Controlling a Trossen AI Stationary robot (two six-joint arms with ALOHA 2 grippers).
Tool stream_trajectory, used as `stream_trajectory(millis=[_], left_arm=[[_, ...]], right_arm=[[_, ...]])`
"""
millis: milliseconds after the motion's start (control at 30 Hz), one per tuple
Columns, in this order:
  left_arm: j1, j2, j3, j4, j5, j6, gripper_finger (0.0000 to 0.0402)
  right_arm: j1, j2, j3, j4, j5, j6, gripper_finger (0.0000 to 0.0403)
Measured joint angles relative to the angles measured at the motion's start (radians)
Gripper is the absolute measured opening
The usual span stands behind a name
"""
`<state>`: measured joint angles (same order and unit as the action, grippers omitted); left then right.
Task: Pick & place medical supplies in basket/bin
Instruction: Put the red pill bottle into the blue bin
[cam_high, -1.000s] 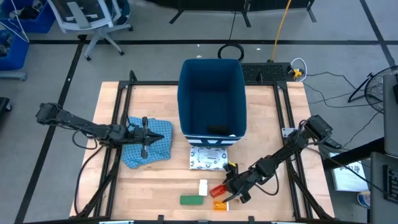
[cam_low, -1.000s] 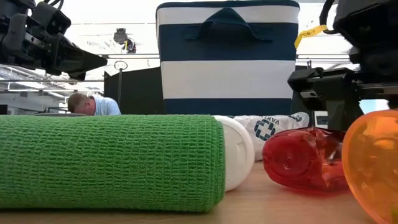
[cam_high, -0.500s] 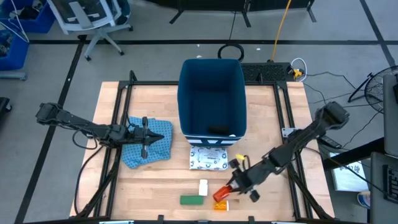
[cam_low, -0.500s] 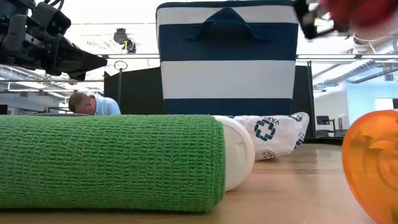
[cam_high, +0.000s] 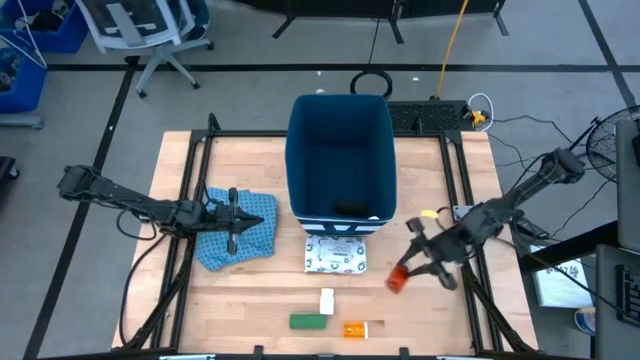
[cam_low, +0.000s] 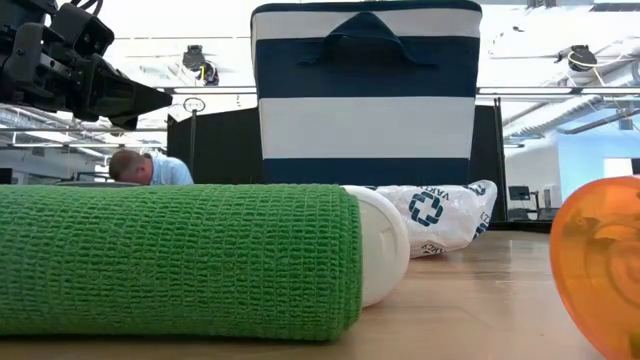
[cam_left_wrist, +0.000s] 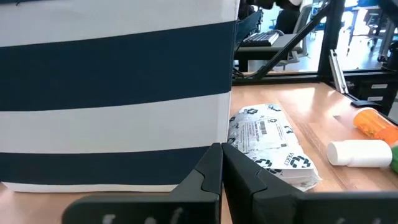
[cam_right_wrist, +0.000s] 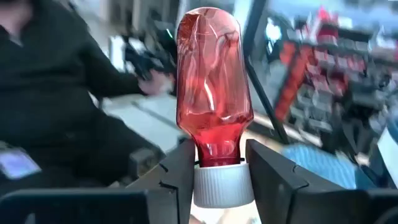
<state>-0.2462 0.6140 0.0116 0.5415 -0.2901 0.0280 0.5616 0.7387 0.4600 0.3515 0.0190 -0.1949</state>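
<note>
Bench (cam_high: 260, 300): light wood top inside a black frame.
Cloth (cam_high: 262, 215): blue, patterned, crumpled; lies on the bench's left part.
Office chair (cam_high: 150, 30): light-coloured, on the floor beyond the bench's far left corner.
Yellow cable (cam_high: 452, 45): runs across the floor behind the bench.
Fan (cam_high: 612, 142): round wire grille, at the right edge of the high view.
Person (cam_low: 150, 166): seated in the room behind the bench, head bowed, light-blue top.
Second person (cam_right_wrist: 56, 93): dark top, seen in the right wrist view.

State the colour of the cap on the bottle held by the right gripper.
White, on the translucent red plastic bottle; clearest in the right wrist view.
</note>
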Motion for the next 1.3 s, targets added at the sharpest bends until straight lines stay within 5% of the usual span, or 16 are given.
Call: stream_trajectory(millis=[333, 633, 833, 1167, 1300], left_arm=[[0.0, 0.0, 0.0, 0.0, 0.0, 0.0, 0.0008], [0.0, 0.0, 0.0, 0.0, 0.0, 0.0, 0.0008], [0.0, 0.0, 0.0, 0.001, 0.0, 0.014, 0.0008], [0.0, 0.0, 0.0, 0.002, -0.003, 0.035, 0.0008], [0.0, 0.0, 0.0, 0.002, -0.002, 0.041, 0.0008]], right_arm=[[-0.006, -0.29, -0.282, 0.16, 0.005, 0.048, 0.011], [-0.006, -0.331, -0.315, 0.216, 0.066, 0.023, 0.011], [-0.057, -0.224, -0.065, 0.106, 0.247, -0.001, 0.0119], [-0.417, 0.13, 0.563, -0.437, 0.238, 0.063, 0.0113], [-0.597, 0.282, 0.778, -0.615, 0.108, 0.072, 0.0118]])
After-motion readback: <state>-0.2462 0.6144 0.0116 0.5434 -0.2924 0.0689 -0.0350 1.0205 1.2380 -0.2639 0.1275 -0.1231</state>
